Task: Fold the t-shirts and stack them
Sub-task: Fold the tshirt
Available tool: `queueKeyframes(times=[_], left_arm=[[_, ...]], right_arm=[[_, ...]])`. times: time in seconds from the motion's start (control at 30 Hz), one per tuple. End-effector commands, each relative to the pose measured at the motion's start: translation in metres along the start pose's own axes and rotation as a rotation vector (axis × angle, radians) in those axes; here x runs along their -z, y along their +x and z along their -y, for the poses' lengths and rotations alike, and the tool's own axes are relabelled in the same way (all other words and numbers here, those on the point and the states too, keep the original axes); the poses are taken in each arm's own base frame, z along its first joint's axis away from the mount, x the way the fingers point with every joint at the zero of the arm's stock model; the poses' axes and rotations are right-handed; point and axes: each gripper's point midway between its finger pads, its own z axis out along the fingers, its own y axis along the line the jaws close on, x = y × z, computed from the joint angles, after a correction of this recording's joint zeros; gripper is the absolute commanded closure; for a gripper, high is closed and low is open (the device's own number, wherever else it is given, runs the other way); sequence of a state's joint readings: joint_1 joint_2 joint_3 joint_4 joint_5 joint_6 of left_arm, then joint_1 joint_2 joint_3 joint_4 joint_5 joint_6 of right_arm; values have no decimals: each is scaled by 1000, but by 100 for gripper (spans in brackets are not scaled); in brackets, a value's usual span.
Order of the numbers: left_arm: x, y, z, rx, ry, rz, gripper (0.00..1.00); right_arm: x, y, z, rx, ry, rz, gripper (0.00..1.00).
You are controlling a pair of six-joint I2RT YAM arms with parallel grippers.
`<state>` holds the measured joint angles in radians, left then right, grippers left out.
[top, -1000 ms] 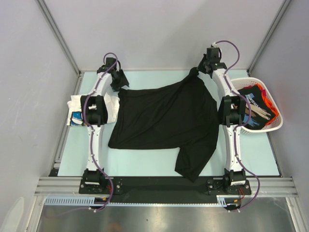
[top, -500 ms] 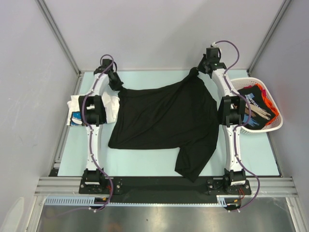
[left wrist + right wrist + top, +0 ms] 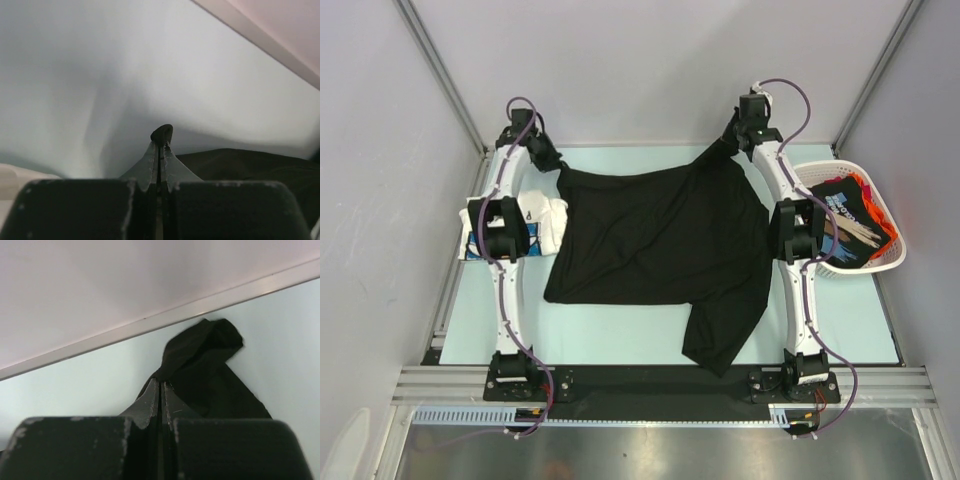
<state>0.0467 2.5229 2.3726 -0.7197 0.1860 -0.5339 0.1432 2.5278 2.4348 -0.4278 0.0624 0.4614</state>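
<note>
The table (image 3: 620,345) carries one big black t-shirt (image 3: 660,250), and what has changed is its top edge. A second ago the shirt's upper-left corner lay slack with the left jaws gaping just beside it. Now those jaws are clenched on that corner, and the left arm (image 3: 505,220) has drawn it toward the upper left of the overhead frame. The right jaws were already clamped on the other top corner, at upper centre-right, and have carried it a touch farther back. I take that to mean both top corners are secured, so I can stretch the shirt flat. No fold is made yet.

The shirt spreads across the middle of the table between the arms, its top edge nearly taut. The body is creased on the diagonal. A flap trails toward the lower right, near the front edge; I cannot tell whether it is sleeve or hem.

At the right edge, the white basket (image 3: 882,266) holds more shirts (image 3: 848,210), dark and orange. A folded white t-shirt (image 3: 548,215) lies at the left, partly under the left arm.

In the left wrist view only a small nub of cloth (image 3: 162,134) pokes past the closed tips. The right wrist view shows a fuller bunch (image 3: 205,360).
</note>
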Motion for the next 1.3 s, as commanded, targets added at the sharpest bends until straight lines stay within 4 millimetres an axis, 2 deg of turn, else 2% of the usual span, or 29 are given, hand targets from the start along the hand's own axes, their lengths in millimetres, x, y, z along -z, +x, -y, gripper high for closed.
queueKeyframes(times=[0.0,0.07,0.13,0.2,0.27,0.3,0.33,0.37,0.4,0.47,0.53,0.6,0.63,0.7,0.73,0.97,1.07,1.1,1.23,1.27], left_arm=[[63,-49,46,12,177,105,100],[63,-38,43,18,182,59,100],[61,-24,38,30,189,3,100],[63,-15,37,39,193,-29,100],[61,0,33,54,195,-83,100],[61,4,32,58,195,-97,100],[60,12,29,70,189,-124,100],[62,14,28,72,185,-132,100],[63,16,27,80,180,-143,100],[66,21,26,91,177,-166,100],[73,21,27,93,167,-169,100],[78,18,24,92,155,-160,100],[81,18,23,98,148,-164,100],[84,18,20,106,147,-169,100],[84,21,18,111,143,-183,100],[97,26,20,100,152,-207,100],[103,41,18,113,151,-277,100],[104,52,13,116,134,-319,100],[108,81,1,124,101,-420,100],[109,85,-2,123,95,-431,100]], right_arm=[[53,-81,-34,10,-59,192,100],[58,-81,-32,15,-54,186,100],[71,-91,-33,10,-59,197,100],[76,-84,-31,18,-54,170,100],[94,-86,-29,20,-43,159,100],[91,-67,-18,22,-12,115,100],[97,-63,-14,22,0,102,100],[112,-70,-15,20,4,120,100],[110,-48,-2,26,31,70,100],[124,-38,6,16,52,39,100],[127,-7,21,6,86,-42,100],[139,2,22,-4,77,-75,100],[141,22,31,-3,95,-126,100],[151,33,33,-11,90,-154,100],[153,45,39,-12,98,-190,100],[171,66,52,12,138,-270,100],[174,80,60,20,157,-320,100],[176,85,63,9,169,-344,100],[178,118,80,-26,221,-451,100],[179,126,79,-40,210,-482,100]])
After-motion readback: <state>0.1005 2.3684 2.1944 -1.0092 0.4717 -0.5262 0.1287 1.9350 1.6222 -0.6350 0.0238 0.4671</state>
